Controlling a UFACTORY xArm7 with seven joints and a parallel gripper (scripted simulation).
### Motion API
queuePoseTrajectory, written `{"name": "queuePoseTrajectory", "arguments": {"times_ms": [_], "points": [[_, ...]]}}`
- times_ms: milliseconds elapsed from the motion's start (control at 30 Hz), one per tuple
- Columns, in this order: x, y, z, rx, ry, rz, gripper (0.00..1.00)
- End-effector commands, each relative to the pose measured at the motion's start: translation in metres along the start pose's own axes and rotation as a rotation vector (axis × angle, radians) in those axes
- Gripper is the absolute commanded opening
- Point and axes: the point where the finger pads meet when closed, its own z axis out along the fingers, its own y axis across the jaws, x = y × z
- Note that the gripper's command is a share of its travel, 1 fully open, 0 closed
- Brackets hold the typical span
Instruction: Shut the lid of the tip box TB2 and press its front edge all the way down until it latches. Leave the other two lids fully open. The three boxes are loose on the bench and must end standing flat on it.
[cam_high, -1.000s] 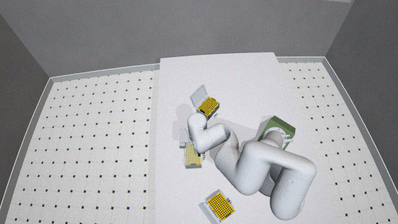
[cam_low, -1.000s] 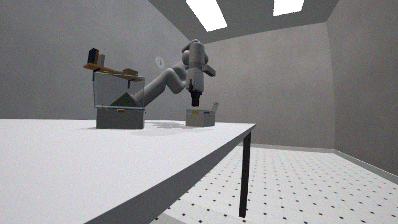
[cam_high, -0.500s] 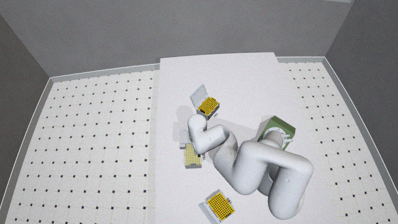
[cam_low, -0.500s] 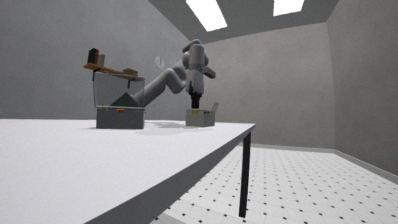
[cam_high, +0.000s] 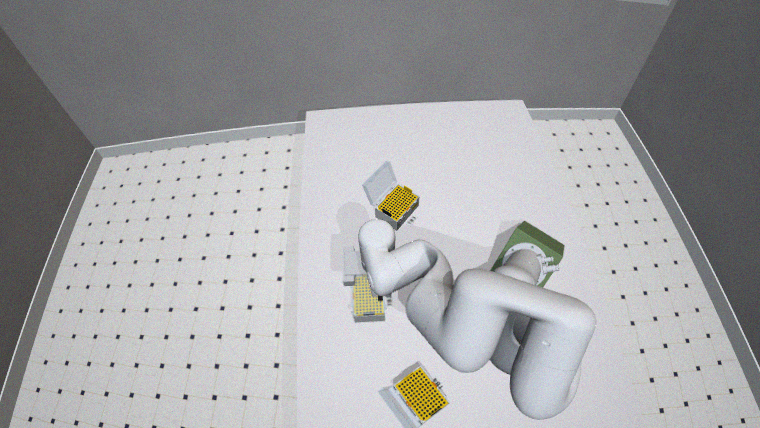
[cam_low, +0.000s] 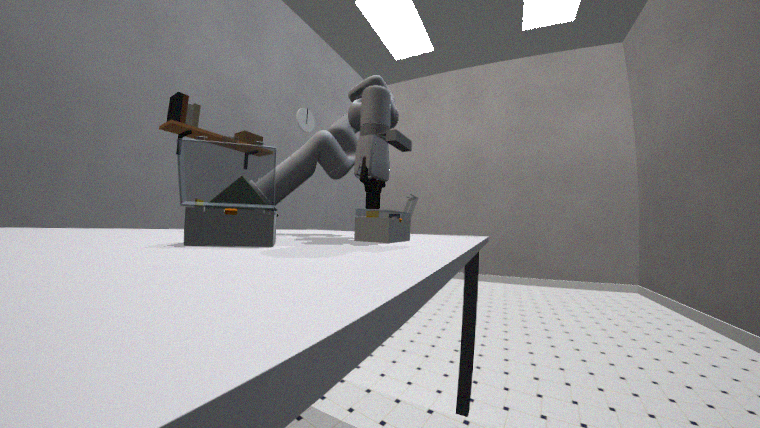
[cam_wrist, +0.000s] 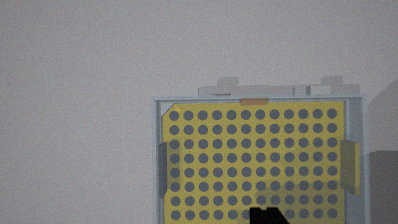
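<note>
Wrist view showed the clenched, empty gripper (cam_wrist: 267, 216) as a dark tip at the bottom edge of the picture. It was directly over the yellow rack of the middle tip box (cam_wrist: 159, 165), with nothing between its fingers. No label could be read, so taking this box for TB2 was a judgement from where the arm stood.

In the top view the box (cam_high: 366, 303) sat near the long edge of the desk (cam_high: 452, 159) opposite the arm's green base (cam_high: 526, 249), between the two other tip boxes (cam_high: 397, 202) (cam_high: 420, 394). Each of those was well apart from it, with its lid open. From the exterior view the gripper (cam_low: 372, 200) hung just above the box (cam_low: 381, 225), and the lid (cam_low: 410, 203) leaned back, open, to one side of it.

The main risk was that a straight descent would land on the rack rather than the lid and close nothing. A sideways push to swing the lid over could slide or tip the loose box, since nothing braced it. Pressing near the hinge rather than the front edge would likely leave the latch unseated. A wide elbow sweep might also knock the box nearer the far corner.
</note>
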Motion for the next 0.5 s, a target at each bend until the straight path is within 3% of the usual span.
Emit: {"name": "queuePoseTrajectory", "arguments": {"times_ms": [0, 467], "points": [[0.0011, 0.0004, 0.0003, -0.001, 0.003, 0.000, 0.00], [0.0011, 0.0004, 0.0043, -0.001, 0.003, 0.000, 0.00]]}}
